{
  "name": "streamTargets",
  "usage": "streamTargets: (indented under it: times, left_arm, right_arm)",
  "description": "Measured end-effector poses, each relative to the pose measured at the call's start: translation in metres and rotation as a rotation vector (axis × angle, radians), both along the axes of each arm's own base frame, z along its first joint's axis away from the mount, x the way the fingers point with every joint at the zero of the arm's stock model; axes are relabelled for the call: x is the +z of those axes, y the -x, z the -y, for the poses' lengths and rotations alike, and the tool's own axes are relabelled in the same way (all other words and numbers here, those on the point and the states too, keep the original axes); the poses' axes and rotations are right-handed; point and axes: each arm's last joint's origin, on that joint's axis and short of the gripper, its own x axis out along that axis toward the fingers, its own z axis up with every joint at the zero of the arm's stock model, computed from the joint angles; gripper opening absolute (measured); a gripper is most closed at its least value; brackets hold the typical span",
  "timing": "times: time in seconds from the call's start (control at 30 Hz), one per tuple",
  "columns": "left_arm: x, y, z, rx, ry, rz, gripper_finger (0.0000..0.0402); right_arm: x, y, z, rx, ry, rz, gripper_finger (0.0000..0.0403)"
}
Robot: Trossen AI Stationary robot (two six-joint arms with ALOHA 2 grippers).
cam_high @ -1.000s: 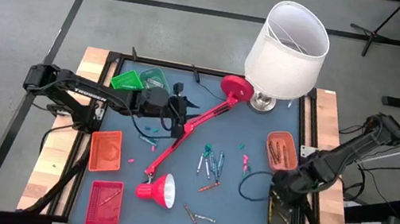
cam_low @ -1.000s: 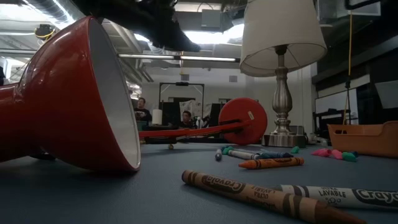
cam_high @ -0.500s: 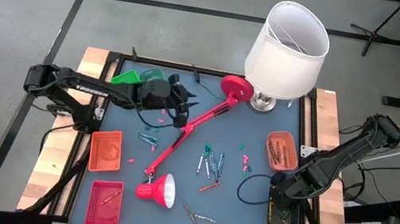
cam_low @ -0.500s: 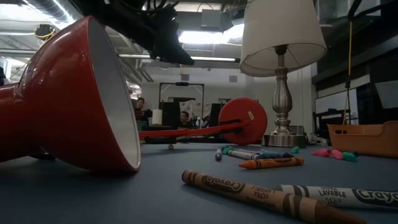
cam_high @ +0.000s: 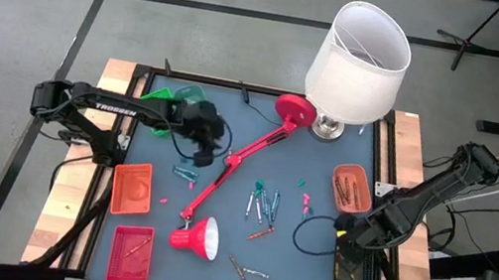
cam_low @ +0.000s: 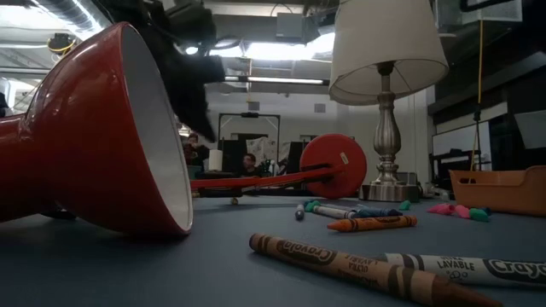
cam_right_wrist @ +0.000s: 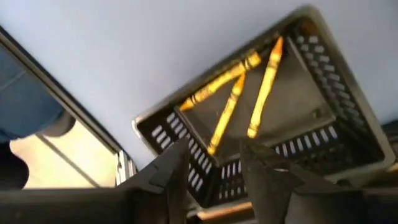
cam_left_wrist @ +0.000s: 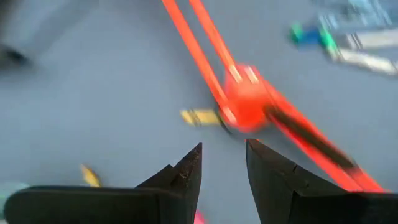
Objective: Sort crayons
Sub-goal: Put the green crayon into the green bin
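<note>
Loose crayons [cam_high: 261, 204] lie in the middle of the blue table, with teal ones [cam_high: 186, 172] beside the fallen red lamp's arm [cam_high: 236, 163]. In the low view a brown crayon [cam_low: 341, 264] and an orange one [cam_low: 371, 223] lie close by. My left gripper [cam_high: 199, 144] hangs open and empty, pointing down above the table by the lamp arm's joint [cam_left_wrist: 245, 106] and a yellow crayon [cam_left_wrist: 199, 116]. My right gripper [cam_right_wrist: 214, 158] is open and empty just above a black tray [cam_right_wrist: 323, 143] that holds three yellow crayons [cam_right_wrist: 230, 93].
A white-shaded lamp [cam_high: 357, 62] stands at the far edge. The red lamp's shade [cam_high: 199, 238] lies near the front. An orange tray [cam_high: 132, 187], a red tray [cam_high: 132, 244] and a green tray [cam_high: 161, 99] stand at the left, and an orange tray [cam_high: 350, 188] at the right. A black cable [cam_high: 310, 235] loops nearby.
My left gripper has tipped from pointing toward the table's right edge to pointing down, and has drawn back a little toward the left edge, beside the red lamp arm. It stays empty.
</note>
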Motion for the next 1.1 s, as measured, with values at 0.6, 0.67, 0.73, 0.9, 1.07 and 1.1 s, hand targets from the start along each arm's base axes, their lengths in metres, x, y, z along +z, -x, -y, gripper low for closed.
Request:
streamTargets:
  times: [0.6,0.67,0.73,0.9,1.07,1.1]
  left_arm:
    - [-0.025,0.039,0.042,-0.148,0.174,-0.48,0.0108]
    - [-0.033,0.041,0.046,-0.168,0.175,-0.471,0.0108]
    - [-0.042,0.044,0.051,-0.187,0.17,-0.469,0.0108]
    - [-0.058,0.052,0.059,-0.209,0.119,-0.492,0.0108]
    - [-0.066,0.056,0.061,-0.213,0.106,-0.488,0.0108]
    - [-0.068,0.056,0.061,-0.213,0.104,-0.483,0.0108]
  right_arm:
    - [0.004,-0.018,0.008,-0.126,0.394,0.464,0.014]
    - [0.006,-0.022,0.007,-0.113,0.432,0.54,0.014]
    - [0.008,-0.025,0.006,-0.095,0.464,0.61,0.014]
    - [0.013,-0.032,0.002,-0.037,0.505,0.726,0.014]
    - [0.017,-0.036,0.0,-0.032,0.531,0.793,0.014]
    - [0.018,-0.036,0.0,-0.037,0.535,0.804,0.014]
